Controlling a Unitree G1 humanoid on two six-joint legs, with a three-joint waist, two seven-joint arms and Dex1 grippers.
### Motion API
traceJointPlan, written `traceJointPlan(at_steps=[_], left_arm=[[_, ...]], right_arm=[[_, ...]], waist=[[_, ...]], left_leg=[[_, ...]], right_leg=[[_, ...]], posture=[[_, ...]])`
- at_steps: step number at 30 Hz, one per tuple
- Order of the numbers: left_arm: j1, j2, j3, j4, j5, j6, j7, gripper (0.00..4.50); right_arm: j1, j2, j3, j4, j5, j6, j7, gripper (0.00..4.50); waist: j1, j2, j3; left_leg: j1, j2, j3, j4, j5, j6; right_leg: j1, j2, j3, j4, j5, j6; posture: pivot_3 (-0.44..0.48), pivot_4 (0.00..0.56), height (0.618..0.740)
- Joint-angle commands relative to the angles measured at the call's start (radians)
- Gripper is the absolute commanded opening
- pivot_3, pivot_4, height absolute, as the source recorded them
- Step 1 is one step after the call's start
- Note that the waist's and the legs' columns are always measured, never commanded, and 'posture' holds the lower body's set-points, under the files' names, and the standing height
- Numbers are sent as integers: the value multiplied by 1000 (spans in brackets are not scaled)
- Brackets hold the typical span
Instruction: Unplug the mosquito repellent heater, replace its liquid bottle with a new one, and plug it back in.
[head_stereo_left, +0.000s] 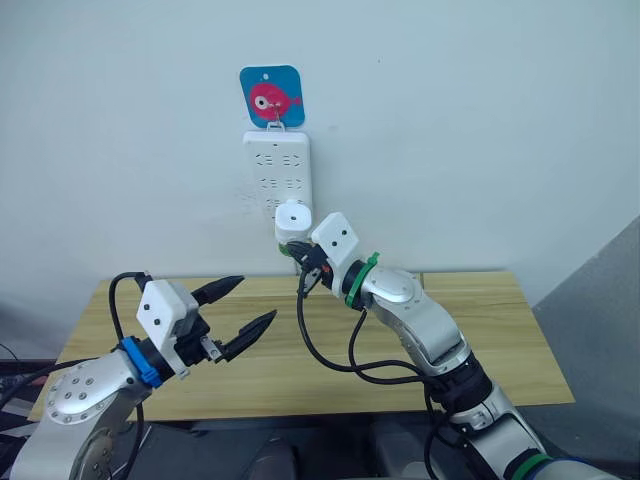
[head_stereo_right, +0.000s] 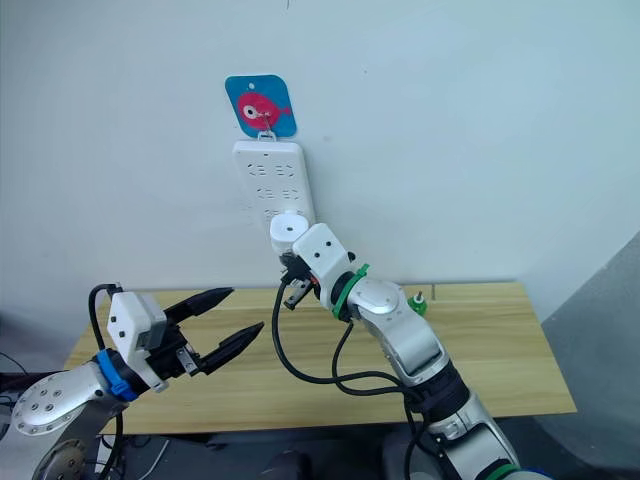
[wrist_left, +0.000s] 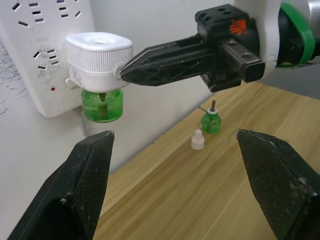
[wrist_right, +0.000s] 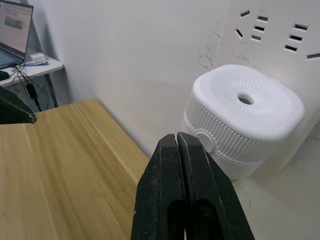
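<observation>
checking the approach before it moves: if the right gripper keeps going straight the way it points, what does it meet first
The mosquito repellent heater. The right gripper points its shut fingers at the heater's ribbed white side, tips at or almost touching it, with nothing between.

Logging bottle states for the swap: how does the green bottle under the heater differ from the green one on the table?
The bottle in the heater hangs under the plugged-in white heater, its neck hidden inside. The bottle on the table stands free and upright on the wooden table, wick exposed, with a white cap beside it. It looks smaller, but it is farther off. Both are clear green.
</observation>
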Motion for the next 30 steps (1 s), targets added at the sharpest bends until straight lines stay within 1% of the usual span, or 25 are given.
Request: traceJointPlan(at_steps=[1,17,25,28,30], left_arm=[[-18,12,-1,-36,-2,-13,8,4098],[-29,30,-8,-26,0,-15,2,4098],[-30,29,-14,-17,3,-27,-4,4098],[-28,27,-17,-15,5,-32,-5,4098],[-27,23,-19,-9,9,-39,-7,4098]], right_arm=[[-27,21,-25,-7,-11,-29,-15,43],[-23,49,-55,23,-49,-32,-81,43],[-36,74,-94,63,-57,-22,-157,43],[-39,71,-100,69,-46,-26,-150,43],[-34,67,-96,49,-10,-14,-103,43]], waist=[[0,0,0],[1,0,0],[4,0,0],[5,0,0],[5,0,0]], left_leg=[[0,0,0,0,0,0],[0,0,0,1,0,0],[0,0,0,1,1,-1],[0,0,0,1,2,-2],[0,0,0,1,2,-3]], right_leg=[[0,0,0,0,0,0],[0,0,0,0,0,0],[0,0,0,1,0,0],[1,0,0,1,0,0],[1,0,0,1,0,0]], posture=[[-97,101,724],[-92,93,724],[-89,88,724],[-89,88,724],[-90,86,724]])
